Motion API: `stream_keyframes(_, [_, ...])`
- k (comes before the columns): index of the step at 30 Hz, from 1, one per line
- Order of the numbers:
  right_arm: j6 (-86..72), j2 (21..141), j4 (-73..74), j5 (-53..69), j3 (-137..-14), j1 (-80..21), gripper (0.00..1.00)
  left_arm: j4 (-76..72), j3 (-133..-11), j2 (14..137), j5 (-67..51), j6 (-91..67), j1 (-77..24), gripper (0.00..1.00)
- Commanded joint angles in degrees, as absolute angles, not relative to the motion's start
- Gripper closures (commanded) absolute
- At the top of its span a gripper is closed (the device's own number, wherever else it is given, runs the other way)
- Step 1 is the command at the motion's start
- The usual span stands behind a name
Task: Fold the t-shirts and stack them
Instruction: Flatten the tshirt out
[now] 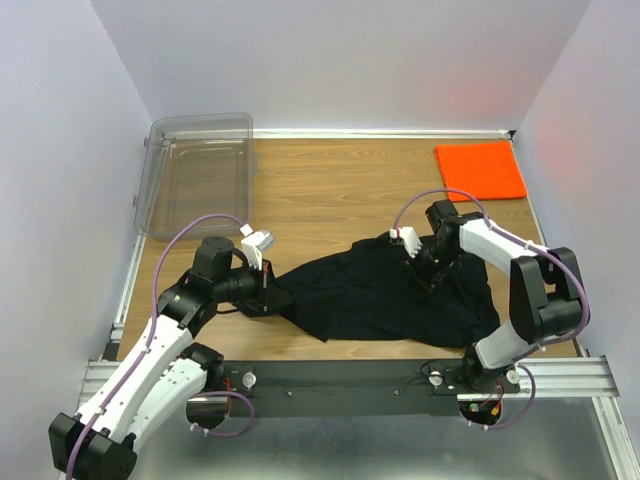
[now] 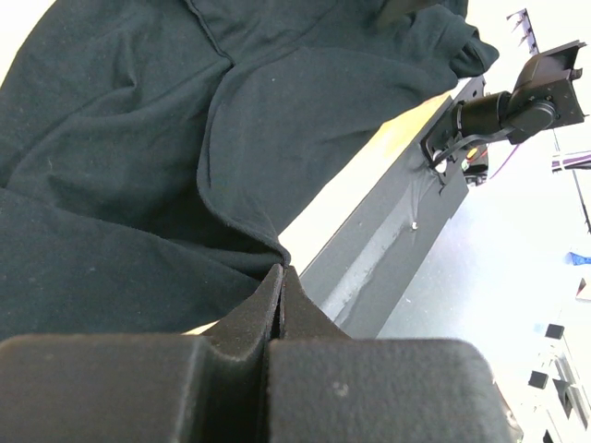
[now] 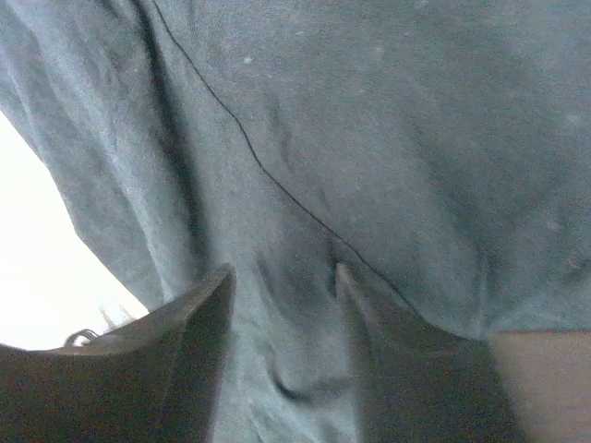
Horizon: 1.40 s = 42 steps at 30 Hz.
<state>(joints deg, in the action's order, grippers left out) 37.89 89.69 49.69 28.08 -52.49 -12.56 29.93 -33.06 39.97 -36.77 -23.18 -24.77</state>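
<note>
The black t-shirt (image 1: 390, 295) lies crumpled and spread across the near middle of the wooden table. My left gripper (image 1: 272, 298) is at its left edge. In the left wrist view the jaws (image 2: 280, 269) are pressed together with a corner of the black cloth (image 2: 120, 138) drawn to a point at their tips. My right gripper (image 1: 425, 275) is down on the shirt's right part. In the right wrist view its fingers (image 3: 282, 272) stand apart, with rumpled cloth (image 3: 369, 120) bunched between them. The orange t-shirt (image 1: 480, 170) lies folded flat at the back right corner.
A clear plastic bin (image 1: 200, 175) stands at the back left against the wall. A black rail (image 1: 350, 385) runs along the near table edge, close under the shirt's hem. White walls close in the left, back and right sides.
</note>
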Motion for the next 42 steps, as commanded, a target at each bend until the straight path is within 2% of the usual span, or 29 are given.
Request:
stream_keyframes(1, [37.09,91.23,46.76,27.33,-51.15,-13.97,0.53,28.56,-32.43,39.9,-38.76,-22.76,-24.87,1.0])
stream_keyframes(2, [37.18,90.97,46.67,27.68,-51.07,-14.15,0.58,28.56,-32.43,39.9,-38.67,-22.76,-24.87,1.0])
stream_keyframes(3, [37.18,90.53,46.67,27.69,-51.06,-14.15,0.7,28.74,-32.43,39.9,-38.58,-22.68,-24.87,1.0])
stream_keyframes(6, [36.74,86.85,47.28,25.85,-52.29,-14.15,0.93,29.35,-32.52,39.9,-38.32,-22.68,-24.87,1.0])
stream_keyframes(8, [35.61,82.38,48.42,23.92,-53.69,-14.15,0.99,29.71,-32.87,39.9,-37.45,-22.59,-24.87,1.0])
stream_keyframes(16, [31.38,72.34,51.5,17.06,-64.41,-13.98,0.99,31.38,-35.59,40.08,-34.98,-22.15,-24.79,1.0])
stream_keyframes(18, [32.25,70.5,53.07,18.8,-65.21,-13.97,0.99,31.64,-35.6,40.08,-34.72,-22.15,-24.87,1.0])
stream_keyframes(23, [55.44,67.24,75.65,36.1,-64.87,-14.06,0.99,31.73,-35.42,40.17,-34.89,-22.06,-24.87,1.0])
stream_keyframes(28, [59.68,65.13,79.54,35.07,-54.86,-18.62,0.99,31.11,-35.59,42.09,-35.68,-21.36,-24.87,1.0])
stream_keyframes(29, [60.46,65.82,79.54,34.89,-53.89,-20.72,0.97,31.03,-35.86,42.53,-35.68,-21.18,-24.79,1.0])
stream_keyframes(31, [61.0,67.93,79.37,34.54,-53.35,-21.27,0.84,31.11,-36.3,43.59,-35.68,-21.09,-24.87,1.0])
stream_keyframes(32, [60.65,69.07,79.1,34.54,-54.05,-21.36,0.72,31.03,-36.73,43.85,-35.77,-20.92,-24.79,1.0])
stream_keyframes(33, [60.38,71.34,79.01,34.45,-54.84,-21.27,0.55,31.03,-36.91,44.12,-35.77,-20.92,-24.87,1.0])
stream_keyframes(34, [60.03,71.98,77.19,34.11,-57.11,-21.27,0.44,30.94,-37.0,44.12,-35.77,-21.0,-24.79,1.0])
stream_keyframes(35, [54.29,71.81,73.95,31.49,-58.0,-21.1,0.39,31.02,-37.09,44.12,-35.86,-21.27,-24.87,1.0])
stream_keyframes(36, [50.4,71.28,70.0,29.2,-58.53,-20.83,0.38,31.11,-37.0,43.95,-35.95,-21.44,-24.79,1.0])
stream_keyframes(37, [41.66,70.58,60.65,23.87,-59.06,-20.31,0.32,31.11,-36.83,43.51,-36.3,-21.71,-24.87,1.0])
stream_keyframes(39, [34.49,70.14,52.25,19.44,-59.5,-18.82,0.25,31.55,-36.65,43.07,-36.12,-21.8,-24.87,1.0])
stream_keyframes(42, [23.23,74.95,43.17,16.88,-61.6,-14.86,0.25,31.82,-36.39,42.45,-35.95,-21.8,-24.87,1.0])
